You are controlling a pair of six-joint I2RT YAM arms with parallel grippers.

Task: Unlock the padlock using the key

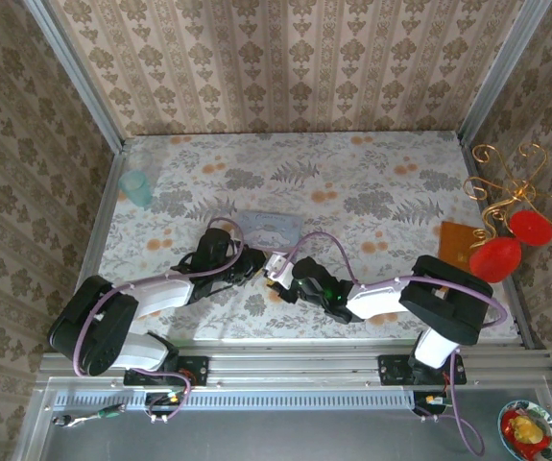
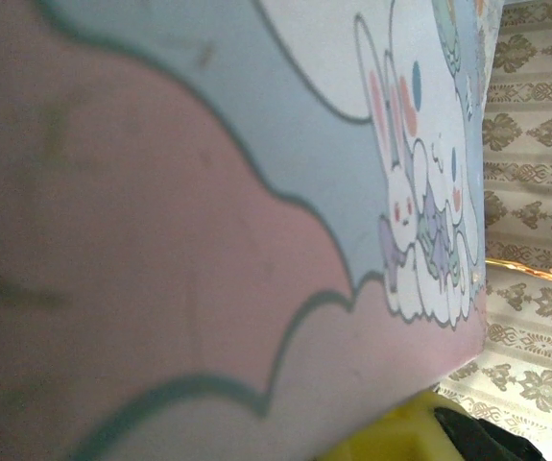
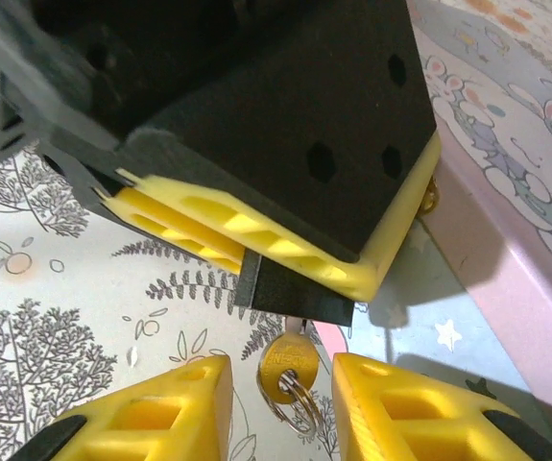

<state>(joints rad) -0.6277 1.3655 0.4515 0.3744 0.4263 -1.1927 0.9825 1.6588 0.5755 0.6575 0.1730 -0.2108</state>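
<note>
Padlock (image 3: 295, 296) in left pincer (image 1: 257, 265), key (image 3: 288, 363) inserted (ring dangling), box (image 3: 511, 134) contents unclear

A floral bench (image 1: 372, 182) is carrying a pale cartoon-printed box (image 1: 268, 229) near its middle. A teal cup (image 1: 137, 188) is standing upright by the left edge. At the right, an orange card (image 1: 455, 245) is lying beside a gold wire stand (image 1: 511, 168) and two red discs (image 1: 494, 259).

No legible text; embossed marks on the brass key (image 3: 288, 357) too blurred for reading.
</note>
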